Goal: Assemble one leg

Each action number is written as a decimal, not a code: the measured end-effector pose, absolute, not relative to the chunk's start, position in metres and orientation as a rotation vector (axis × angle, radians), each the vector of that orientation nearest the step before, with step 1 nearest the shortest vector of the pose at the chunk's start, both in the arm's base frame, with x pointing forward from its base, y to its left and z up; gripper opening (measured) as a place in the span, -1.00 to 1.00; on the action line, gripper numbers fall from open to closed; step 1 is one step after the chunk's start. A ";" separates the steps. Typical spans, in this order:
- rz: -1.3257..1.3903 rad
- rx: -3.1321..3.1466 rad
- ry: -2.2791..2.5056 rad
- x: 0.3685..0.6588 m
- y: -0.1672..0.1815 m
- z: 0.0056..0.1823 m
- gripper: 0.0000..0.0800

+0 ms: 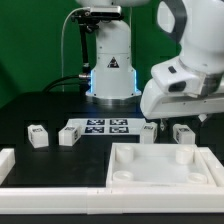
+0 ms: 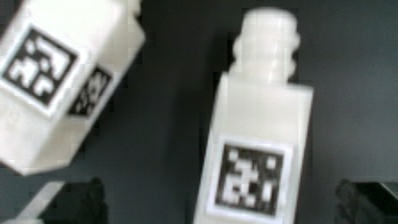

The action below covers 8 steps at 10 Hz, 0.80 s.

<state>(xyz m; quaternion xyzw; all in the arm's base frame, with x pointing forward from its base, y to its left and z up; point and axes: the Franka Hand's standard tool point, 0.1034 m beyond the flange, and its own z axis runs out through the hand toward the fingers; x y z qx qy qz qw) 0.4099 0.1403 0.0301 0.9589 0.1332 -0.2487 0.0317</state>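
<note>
A white arm's tool (image 1: 184,119) hangs low over the black desk (image 1: 30,105), above a small white tagged plastic leg block (image 1: 183,133). A second leg block (image 1: 148,128) stands just beside the flat white marker board (image 1: 97,126) on the exterior view's right, with a third leg block (image 1: 68,133) and fourth leg block (image 1: 38,136) on its other side. A large white square tray-like piece (image 1: 160,168) lies in front.

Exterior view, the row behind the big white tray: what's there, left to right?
far-left leg → second leg → marker board → third leg → far-right leg
</note>
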 end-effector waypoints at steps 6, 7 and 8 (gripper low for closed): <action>-1.245 2.734 0.380 0.406 0.141 0.018 0.62; -1.248 2.729 0.375 0.404 0.142 0.016 0.62; -1.252 2.719 0.348 0.401 0.143 0.013 0.62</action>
